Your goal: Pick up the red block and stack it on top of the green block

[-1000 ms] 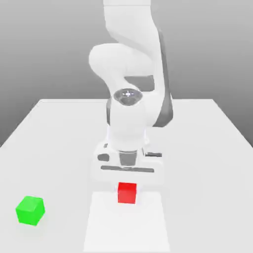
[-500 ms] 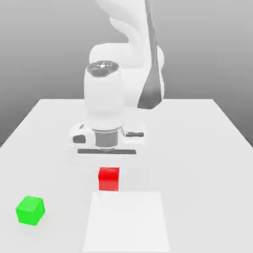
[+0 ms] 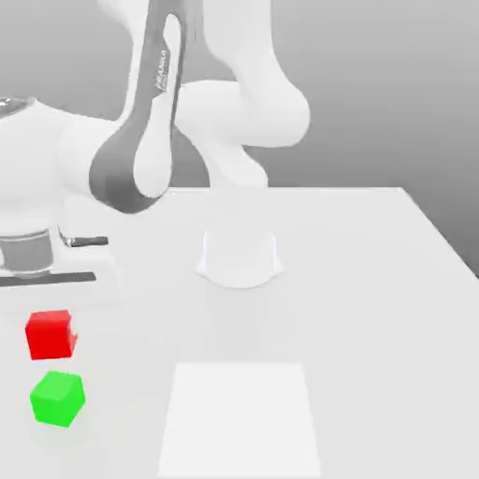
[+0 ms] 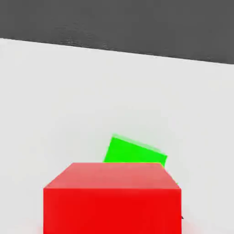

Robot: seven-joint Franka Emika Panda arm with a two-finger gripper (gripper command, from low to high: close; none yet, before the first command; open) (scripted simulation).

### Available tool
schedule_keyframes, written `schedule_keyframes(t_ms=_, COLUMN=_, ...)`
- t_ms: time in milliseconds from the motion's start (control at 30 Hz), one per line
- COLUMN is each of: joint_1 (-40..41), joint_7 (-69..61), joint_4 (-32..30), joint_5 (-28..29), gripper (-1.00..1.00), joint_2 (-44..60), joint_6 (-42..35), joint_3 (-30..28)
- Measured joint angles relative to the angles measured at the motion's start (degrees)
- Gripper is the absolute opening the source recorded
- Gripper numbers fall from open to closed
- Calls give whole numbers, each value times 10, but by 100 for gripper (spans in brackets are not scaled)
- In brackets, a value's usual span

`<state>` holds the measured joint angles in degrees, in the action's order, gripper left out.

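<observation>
franka arm [image 3: 154, 122] swung over to the exterior view's left, hand [image 3: 33, 253] at the left edge above the blocks. gripper [image 3: 47, 323] closed down tight on red block [image 3: 50, 335], held open at the block's width; fingers themselves too pale to make out against the white. red block carried in the air, upright, faces square to the camera in the exterior view, directly under the hand. green block [image 3: 57, 399] on white table [image 3: 355, 281], just below the red block in the exterior view, nearly in line with it, slightly toward the exterior view's right. small gap visible between the two cubes there, not touching. green block sitting flat, turned a little so a corner edge faces the camera. hand view: red block [image 4: 112, 199] big and close in front, top face and front face visible; green block [image 4: 132, 151] peeking out behind its top edge, rotated relative to the red one, partly hidden by it. lighter white square patch [image 3: 240, 416] on table toward the exterior view's right of the green block, apart from both cubes. arm base [image 3: 239, 257] further back near table middle. not stacked yet.
</observation>
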<state>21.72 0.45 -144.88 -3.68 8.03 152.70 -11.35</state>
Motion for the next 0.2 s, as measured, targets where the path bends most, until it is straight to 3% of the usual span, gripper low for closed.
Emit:
schedule_keyframes(t_ms=67, joint_1=7, joint_7=-16, joint_4=3, joint_5=-18, gripper=-100, joint_2=38, joint_6=34, joint_3=9)
schedule_keyframes(t_ms=100, joint_1=11, joint_7=-22, joint_4=4, joint_5=-26, gripper=100, joint_2=57, joint_6=51, joint_3=15)
schedule_keyframes(t_ms=200, joint_1=11, joint_7=-22, joint_4=4, joint_5=-26, gripper=100, joint_2=57, joint_6=51, joint_3=15)
